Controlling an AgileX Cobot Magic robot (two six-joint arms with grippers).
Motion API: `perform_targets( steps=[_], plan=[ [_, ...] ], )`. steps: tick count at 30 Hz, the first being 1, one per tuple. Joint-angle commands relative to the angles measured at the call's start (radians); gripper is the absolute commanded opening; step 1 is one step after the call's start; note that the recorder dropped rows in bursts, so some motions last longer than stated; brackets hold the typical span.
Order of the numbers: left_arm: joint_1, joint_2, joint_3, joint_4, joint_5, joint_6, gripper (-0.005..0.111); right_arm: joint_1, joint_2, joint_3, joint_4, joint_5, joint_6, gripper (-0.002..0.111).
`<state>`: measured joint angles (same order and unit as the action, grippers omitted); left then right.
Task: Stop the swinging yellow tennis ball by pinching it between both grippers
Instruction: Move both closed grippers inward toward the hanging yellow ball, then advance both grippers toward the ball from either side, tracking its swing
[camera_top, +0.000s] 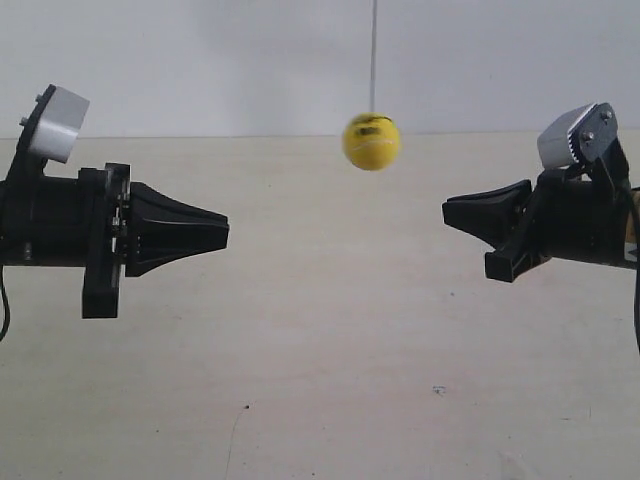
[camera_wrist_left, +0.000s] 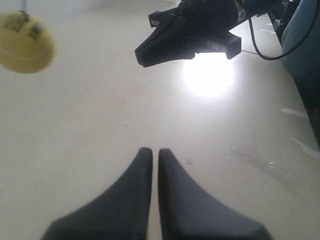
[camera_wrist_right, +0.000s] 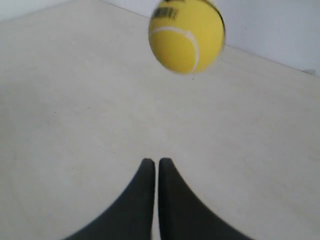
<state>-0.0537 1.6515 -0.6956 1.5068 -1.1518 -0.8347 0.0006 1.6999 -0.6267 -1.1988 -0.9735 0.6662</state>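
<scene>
The yellow tennis ball hangs in the air on a thin string, between the two arms and above the level of their tips. It is nearer the arm at the exterior view's right. My left gripper is shut with nothing in it, and the ball is far off to one side of it. My right gripper is also shut and empty, tilted slightly, with the ball ahead of it and apart. The left wrist view shows the right gripper opposite.
A pale tabletop lies under both arms, with a white wall behind. Black cables and a dark object sit behind the right arm. A bright glare spot lies on the table.
</scene>
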Motion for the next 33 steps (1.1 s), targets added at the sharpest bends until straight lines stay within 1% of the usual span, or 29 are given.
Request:
perform_targets(
  steps=[1, 5, 10, 17, 19, 24, 27, 33],
  plan=[
    [-0.005, 0.001, -0.006, 0.003, -0.005, 0.001, 0.005, -0.001, -0.001, -0.003, 0.006, -0.007, -0.006, 0.000],
    [-0.005, 0.001, -0.006, 0.029, -0.011, -0.003, 0.005, 0.000, -0.001, -0.003, -0.014, -0.009, 0.019, 0.000],
    [-0.005, 0.001, -0.006, 0.029, -0.042, -0.003, 0.005, 0.000, -0.001, -0.003, -0.025, -0.009, 0.031, 0.000],
    [-0.005, 0.001, -0.006, 0.023, -0.044, 0.000, 0.005, 0.000, -0.001, -0.003, -0.025, -0.009, 0.031, 0.000],
    [-0.014, 0.001, -0.006, 0.024, -0.044, 0.000, 0.005, 0.000, -0.001, -0.003, -0.038, -0.025, 0.041, 0.000],
    [-0.062, 0.031, -0.006, 0.024, -0.043, 0.011, 0.005, 0.000, -0.001, -0.003, -0.071, -0.066, 0.054, 0.000],
    [-0.068, 0.055, -0.006, 0.016, -0.017, 0.016, 0.005, 0.000, -0.001, -0.003, -0.074, -0.070, 0.054, 0.000],
    [-0.068, 0.058, -0.006, 0.016, -0.022, 0.020, 0.005, 0.000, -0.001, -0.003, -0.079, -0.102, 0.054, 0.000]
  ],
)
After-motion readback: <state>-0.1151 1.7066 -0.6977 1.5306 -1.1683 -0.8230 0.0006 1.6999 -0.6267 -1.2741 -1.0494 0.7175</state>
